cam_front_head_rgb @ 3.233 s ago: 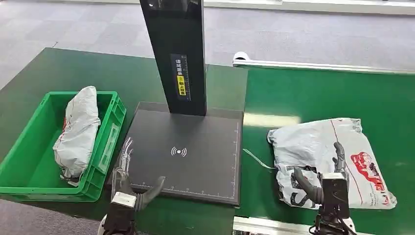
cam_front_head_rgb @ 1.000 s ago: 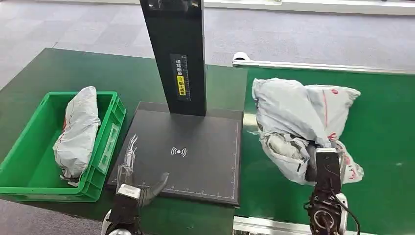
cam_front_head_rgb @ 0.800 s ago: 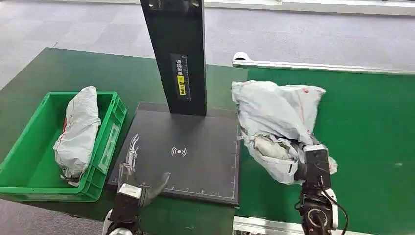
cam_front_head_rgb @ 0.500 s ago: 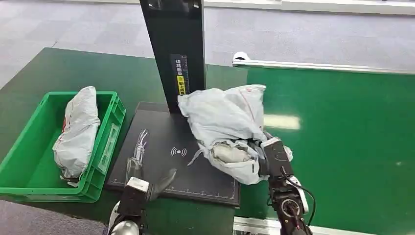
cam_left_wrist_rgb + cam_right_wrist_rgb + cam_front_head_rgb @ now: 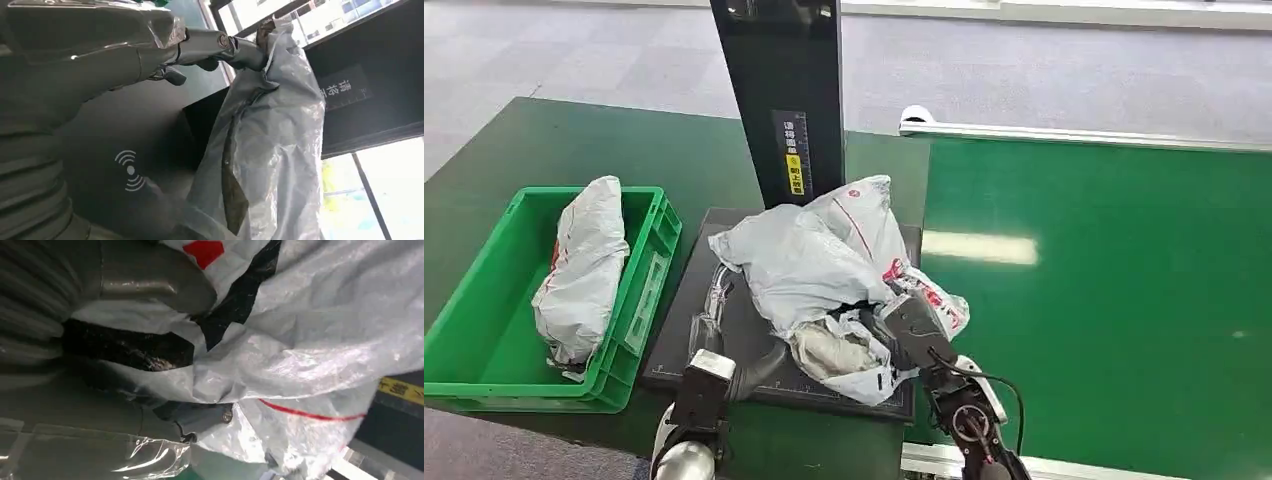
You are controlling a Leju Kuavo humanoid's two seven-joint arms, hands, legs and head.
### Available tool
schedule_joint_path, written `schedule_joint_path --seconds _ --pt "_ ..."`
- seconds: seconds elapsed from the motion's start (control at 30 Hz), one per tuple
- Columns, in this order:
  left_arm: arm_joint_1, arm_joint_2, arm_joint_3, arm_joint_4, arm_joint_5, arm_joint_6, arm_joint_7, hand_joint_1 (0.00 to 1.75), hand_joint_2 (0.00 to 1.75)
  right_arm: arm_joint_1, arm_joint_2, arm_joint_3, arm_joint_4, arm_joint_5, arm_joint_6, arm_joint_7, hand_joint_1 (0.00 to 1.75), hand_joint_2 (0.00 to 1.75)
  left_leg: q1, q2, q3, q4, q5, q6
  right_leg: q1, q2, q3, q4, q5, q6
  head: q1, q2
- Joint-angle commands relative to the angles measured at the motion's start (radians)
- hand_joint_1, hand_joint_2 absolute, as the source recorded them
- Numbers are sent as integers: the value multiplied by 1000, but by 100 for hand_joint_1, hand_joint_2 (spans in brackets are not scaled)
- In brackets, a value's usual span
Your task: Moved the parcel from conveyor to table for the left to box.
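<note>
A grey plastic parcel (image 5: pixel 819 270) with red print lies crumpled over the black scanner pad (image 5: pixel 734 315), and my right hand (image 5: pixel 902 322) grips its near right side. The right wrist view has the thumb (image 5: pixel 150 287) pressed into the parcel (image 5: pixel 310 340). My left hand (image 5: pixel 714 330) is over the pad's near left corner, fingers spread, holding nothing, with the fingertips (image 5: pixel 240 50) touching the parcel's edge (image 5: pixel 270 150). The green box (image 5: pixel 484 340) at the left holds another grey parcel (image 5: pixel 579 270).
A black scanner post (image 5: pixel 784 110) rises behind the pad. The green conveyor belt (image 5: pixel 1104 300) stretches to the right, with a metal rail (image 5: pixel 1084 135) along its far edge. Green table surface (image 5: pixel 604 150) lies behind the box.
My right hand lifted the parcel off the conveyor belt and carried it left onto the scanner pad. My left hand has crept forward over the pad toward the parcel.
</note>
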Motion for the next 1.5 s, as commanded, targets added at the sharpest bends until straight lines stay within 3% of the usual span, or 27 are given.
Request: schedule_joint_path --seconds 0.03,0.27,0.67,0.83,0.93,1.0,1.07,1.33,1.5 --pt "11 37 36 3 -9 38 -2 0 175 -44 -36 40 39 -17 -38 -98 0 175 0 1 1 -1 0 0 0 2 1 -2 1 0 0 0" --pt "3 44 124 -79 -18 80 -23 0 175 -21 -47 10 -76 -56 -61 -273 0 175 0 0 0 0 0 1 1 1 0 -1 1 0 0 0" --pt "23 34 300 -210 -19 139 -25 0 175 52 -51 -32 -309 -116 -144 -421 0 175 0 0 0 0 0 0 0 0 0 0 0 0 0 0" --pt "18 33 329 -242 -109 156 3 0 175 89 -55 -83 -433 -155 -189 -420 0 175 0 -1 -1 0 0 0 0 -1 -1 0 0 0 0 0" --pt "-11 41 368 -171 -249 144 162 0 175 116 -49 -114 -483 -156 -202 -420 0 175 1 -2 0 -1 1 1 1 -2 1 -2 1 0 0 0" --pt "-47 57 394 -76 -522 111 338 0 175 133 -38 -136 -509 -150 -209 -417 0 175 0 -3 0 -1 1 0 1 -2 1 -2 0 0 0 0" --pt "-77 68 419 3 -661 89 402 0 175 145 -33 -149 -530 -141 -204 -412 0 175 0 -3 1 -1 1 0 0 -2 1 -1 0 0 0 0" --pt "-62 61 426 17 -636 21 350 0 175 154 -30 -186 -539 -157 -180 -416 0 175 0 -1 2 -1 0 0 0 0 2 -2 0 0 0 0" --pt "-31 44 417 -84 -579 42 310 0 175 165 -24 -195 -540 -157 -179 -416 0 175 1 0 1 0 0 0 1 0 1 -1 0 0 0 0"
